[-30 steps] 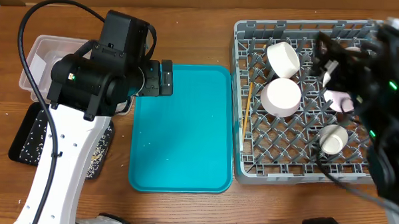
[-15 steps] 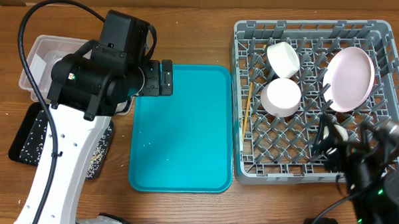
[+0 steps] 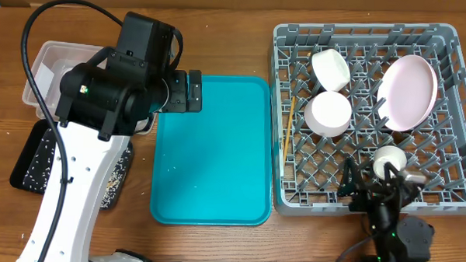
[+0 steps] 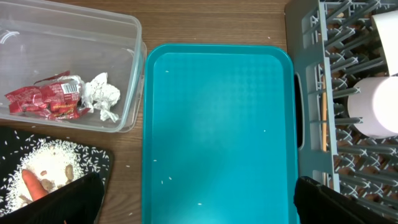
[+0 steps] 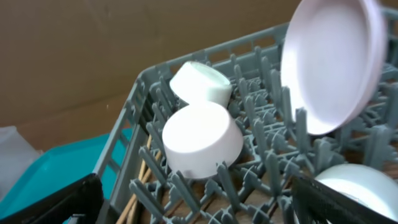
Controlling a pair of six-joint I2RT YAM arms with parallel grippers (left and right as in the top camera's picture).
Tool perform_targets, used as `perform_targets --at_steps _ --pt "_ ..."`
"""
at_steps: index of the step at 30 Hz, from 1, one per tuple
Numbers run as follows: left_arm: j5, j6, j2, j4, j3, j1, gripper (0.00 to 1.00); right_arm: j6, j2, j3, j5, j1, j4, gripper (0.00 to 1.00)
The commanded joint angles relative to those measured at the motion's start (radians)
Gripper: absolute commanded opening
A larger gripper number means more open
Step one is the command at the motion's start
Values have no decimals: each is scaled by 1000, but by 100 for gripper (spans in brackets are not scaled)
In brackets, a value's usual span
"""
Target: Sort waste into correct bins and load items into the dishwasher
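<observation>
The grey dishwasher rack [image 3: 361,32] holds a pale pink plate [image 3: 408,92] standing on edge at its back right. Three white bowls [image 3: 328,112] sit among its pegs. My right gripper [image 3: 380,183] hovers open and empty over the rack's front edge, beside the nearest bowl [image 5: 364,186]. My left gripper [image 4: 198,184] hangs open and empty above the teal tray [image 4: 217,124]. The clear tub [image 4: 127,37] contains a red wrapper [image 4: 46,101] and a crumpled napkin [image 4: 99,93]. On the black tray [image 4: 93,155] lie a carrot [image 4: 31,185] and rice-like scraps [image 4: 50,163].
A thin wooden stick [image 3: 289,125] lies along the rack's left side. A few grains dot the teal tray [image 3: 210,150]. The left arm's body covers part of the clear tub [image 3: 45,58] and the black tray [image 3: 30,159].
My right arm has drawn back from over the rack's back right to its front edge, uncovering the plate standing in the rack. The left arm has not moved.
</observation>
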Motion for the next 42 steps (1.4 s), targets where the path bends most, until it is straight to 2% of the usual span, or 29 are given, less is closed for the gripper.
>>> perform_targets --at_steps 1,6,42 --pt "6 -7 4 3 13 -6 100 5 -16 -76 -57 -3 103 100" --pt "6 -7 4 3 13 -6 100 4 -16 -127 -69 -3 222 100" --pt "5 -6 3 3 12 -6 100 4 -16 -129 -69 -3 211 100"
